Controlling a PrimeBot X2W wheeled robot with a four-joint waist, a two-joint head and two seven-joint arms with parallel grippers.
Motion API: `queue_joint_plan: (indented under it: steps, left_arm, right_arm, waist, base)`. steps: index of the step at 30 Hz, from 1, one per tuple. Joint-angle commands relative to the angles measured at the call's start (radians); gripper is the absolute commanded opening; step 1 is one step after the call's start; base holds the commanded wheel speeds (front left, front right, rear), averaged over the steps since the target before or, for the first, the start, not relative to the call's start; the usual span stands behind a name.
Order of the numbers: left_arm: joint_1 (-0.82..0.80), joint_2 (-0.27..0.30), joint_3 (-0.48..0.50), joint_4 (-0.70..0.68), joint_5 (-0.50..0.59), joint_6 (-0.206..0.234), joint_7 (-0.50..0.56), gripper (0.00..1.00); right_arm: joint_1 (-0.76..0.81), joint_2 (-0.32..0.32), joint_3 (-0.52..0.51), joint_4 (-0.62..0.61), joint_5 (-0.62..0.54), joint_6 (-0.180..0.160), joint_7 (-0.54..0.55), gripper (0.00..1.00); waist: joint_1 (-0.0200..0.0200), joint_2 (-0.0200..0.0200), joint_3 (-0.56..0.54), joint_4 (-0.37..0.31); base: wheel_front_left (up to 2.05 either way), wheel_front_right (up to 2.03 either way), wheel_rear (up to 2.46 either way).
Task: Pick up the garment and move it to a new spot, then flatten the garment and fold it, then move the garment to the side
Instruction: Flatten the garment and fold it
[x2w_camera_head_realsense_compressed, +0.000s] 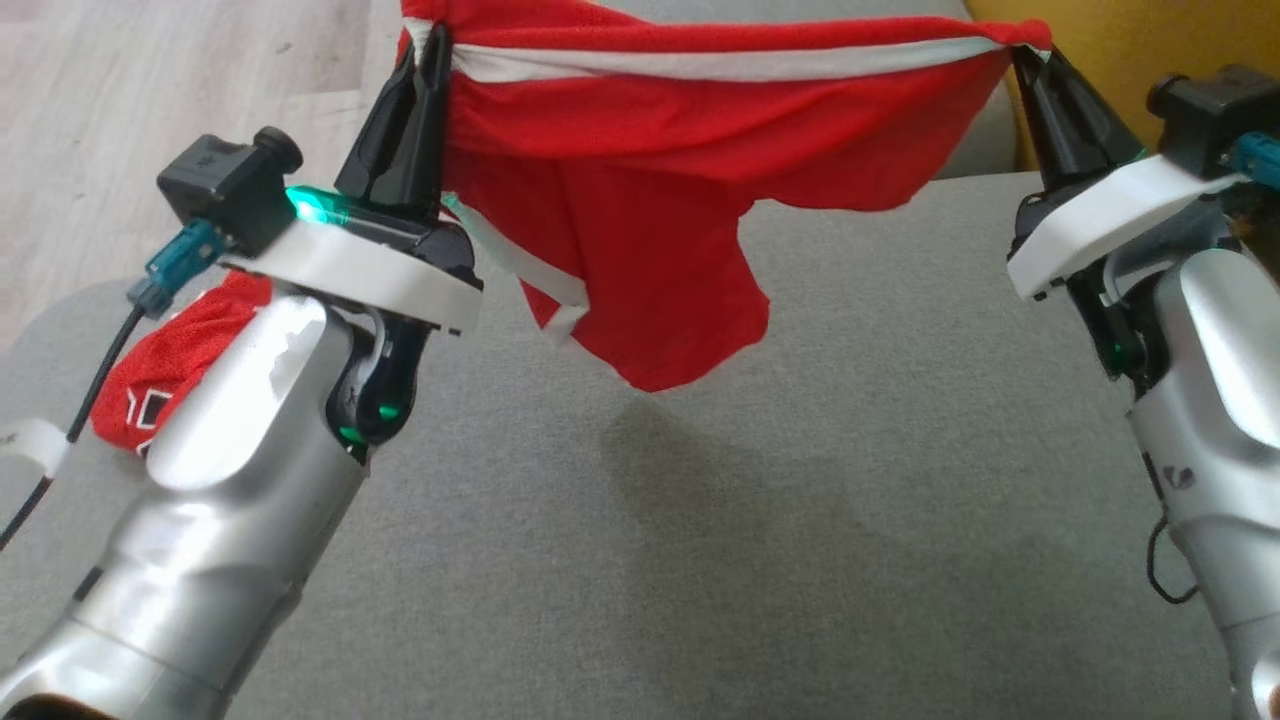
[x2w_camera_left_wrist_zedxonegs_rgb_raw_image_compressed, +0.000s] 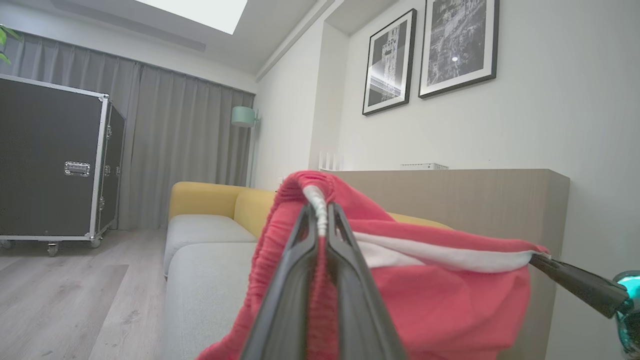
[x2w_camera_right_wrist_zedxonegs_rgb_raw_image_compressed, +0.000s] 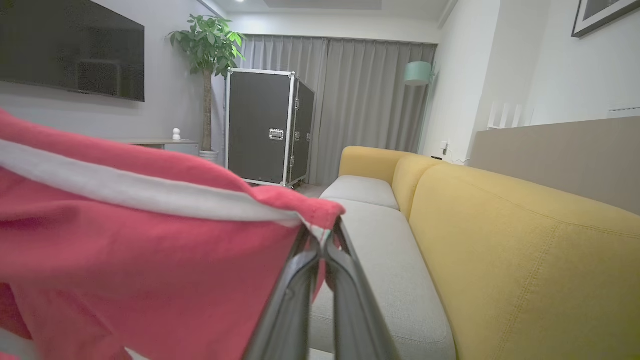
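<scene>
Left tool (x2w_camera_head_realsense_compressed: 432, 45), right tool (x2w_camera_head_realsense_compressed: 1026, 52) each pinch red mesh garment (x2w_camera_head_realsense_compressed: 640, 150), sagging between.

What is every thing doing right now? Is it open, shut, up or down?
garment: lifted off the sofa, stretched between both hands, middle sagging.
left hand: shut on garment.
right hand: shut on garment.
second red cloth: crumpled on the sofa.
case: closed.
TV: dark.

No readable text or number — only an illegible emblem (x2w_camera_head_realsense_compressed: 140, 408) on red cloth (x2w_camera_head_realsense_compressed: 180, 345)
</scene>
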Motion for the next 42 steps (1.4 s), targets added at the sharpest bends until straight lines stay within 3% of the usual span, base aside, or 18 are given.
queue_joint_plan:
  steps: [1, 7, 13, 18, 22, 27, 33, 42]
  left_arm:
    - [-0.038, 0.037, 0.04, -0.034, -0.005, -0.001, -0.001, 0.0]
    - [0.029, 0.059, 0.015, -0.09, -0.023, 0.001, 0.042, 0.0]
    - [0.096, 0.096, 0.002, -0.194, -0.051, 0.037, 0.116, 0.0]
    - [0.079, 0.117, -0.005, -0.222, -0.059, 0.072, 0.195, 0.0]
    - [0.004, 0.103, 0.005, -0.183, -0.085, 0.071, 0.257, 0.0]
    - [-0.218, 0.069, 0.039, -0.034, -0.088, 0.041, 0.298, 0.0]
    - [-0.456, 0.015, 0.062, 0.154, -0.05, -0.024, 0.223, 0.0]
    - [-0.505, -0.055, 0.033, 0.33, -0.041, -0.075, 0.085, 0.0]
  right_arm:
    - [-0.035, -0.008, 0.012, -0.027, 0.008, 0.004, -0.007, 0.0]
    - [0.015, -0.053, 0.025, -0.064, 0.03, 0.004, 0.007, 0.0]
    - [0.103, -0.091, 0.017, -0.175, 0.07, 0.004, 0.086, 0.0]
    - [0.117, -0.107, 0.027, -0.235, 0.068, 0.004, 0.16, 0.0]
    - [0.045, -0.094, 0.036, -0.218, 0.071, 0.004, 0.198, 0.0]
    - [-0.211, -0.072, 0.069, -0.064, 0.008, 0.004, 0.155, 0.0]
    - [-0.484, -0.019, 0.006, 0.168, -0.099, 0.004, -0.014, 0.0]
    - [-0.542, 0.022, -0.022, 0.42, -0.188, 0.004, -0.148, 0.0]
  waist:
    - [0.0, -0.0001, -0.003, 0.007]
    - [0.0, -0.0001, -0.012, 0.02]
    - [0.0, -0.0001, 0.0, 0.015]
    - [0.0, -0.0001, 0.047, -0.003]
    - [0.0, -0.0001, 0.135, -0.025]
    - [0.0, -0.0001, 0.321, -0.052]
    - [0.0, -0.0001, 0.439, -0.06]
    - [0.0, -0.0001, 0.467, -0.055]
  base:
    - [0.0, 0.0, 0.0]
    - [0.0, 0.0, 0.0]
    - [0.0, 0.0, 0.0]
    - [0.0, 0.0, 0.0]
    - [0.0, 0.0, 0.0]
    - [0.0, 0.0, 0.0]
    - [0.0, 0.0, 0.0]
    - [0.0, 0.0, 0.0]
